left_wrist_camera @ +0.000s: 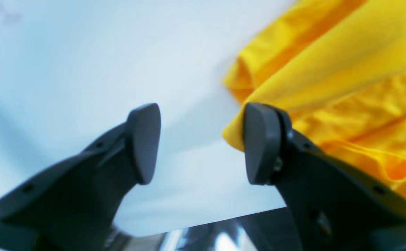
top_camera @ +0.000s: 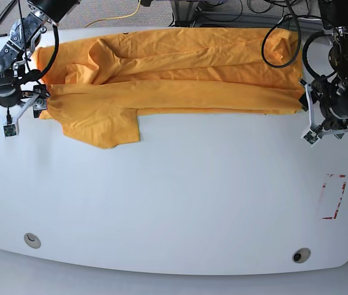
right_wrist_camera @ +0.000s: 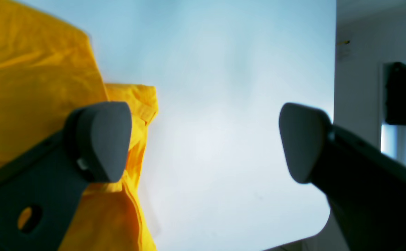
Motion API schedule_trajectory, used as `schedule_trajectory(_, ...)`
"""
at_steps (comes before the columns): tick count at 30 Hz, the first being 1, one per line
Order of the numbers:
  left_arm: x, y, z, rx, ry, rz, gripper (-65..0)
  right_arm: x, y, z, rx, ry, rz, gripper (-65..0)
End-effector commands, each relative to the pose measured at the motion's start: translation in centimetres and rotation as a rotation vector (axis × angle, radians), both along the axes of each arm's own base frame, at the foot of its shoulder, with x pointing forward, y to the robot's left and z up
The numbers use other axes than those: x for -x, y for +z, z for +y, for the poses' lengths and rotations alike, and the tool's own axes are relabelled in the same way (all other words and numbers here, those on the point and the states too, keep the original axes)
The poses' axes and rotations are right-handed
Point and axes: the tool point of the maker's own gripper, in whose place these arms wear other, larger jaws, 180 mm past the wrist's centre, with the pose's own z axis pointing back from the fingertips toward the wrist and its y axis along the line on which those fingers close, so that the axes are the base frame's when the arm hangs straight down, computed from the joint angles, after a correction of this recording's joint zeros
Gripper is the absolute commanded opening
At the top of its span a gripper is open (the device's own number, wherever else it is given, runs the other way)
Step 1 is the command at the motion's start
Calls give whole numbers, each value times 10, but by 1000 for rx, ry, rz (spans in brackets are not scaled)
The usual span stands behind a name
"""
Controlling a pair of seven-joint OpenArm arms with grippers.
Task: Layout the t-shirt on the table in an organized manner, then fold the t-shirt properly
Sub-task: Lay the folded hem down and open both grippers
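Note:
The orange-yellow t-shirt (top_camera: 174, 86) lies folded lengthwise in a long band across the back of the white table (top_camera: 192, 196), with one sleeve hanging forward at the left. My left gripper (top_camera: 328, 117) hovers at the shirt's right end. In the left wrist view it (left_wrist_camera: 203, 143) is open and empty, with one finger just in front of the shirt's edge (left_wrist_camera: 345, 69). My right gripper (top_camera: 20, 107) is at the shirt's left end. Seen from the right wrist it (right_wrist_camera: 203, 141) is open wide with only bare table (right_wrist_camera: 224, 104) between the fingers, and cloth (right_wrist_camera: 32, 87) lies behind the left finger.
A red tape outline (top_camera: 334, 196) marks the table at the right. Two grey grommets (top_camera: 31, 239) (top_camera: 300, 254) sit near the front edge. Cables run behind the table's back edge. The table's edge (right_wrist_camera: 332, 104) is close on the right in the right wrist view.

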Motion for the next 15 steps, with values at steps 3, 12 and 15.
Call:
schedule_trajectory(3,-9,23,7,-47,-18,-63,-297,-15,24,-6,27,-21,-54,0)
schedule_trajectory(12,4,14,4,-49,-30,-32,-299,-27,16,21,-88,5,-107,0)
schedule_trajectory(15,14,7,5,-49,-28,-1,-299,-27,12,28,-110,3,-107,0)
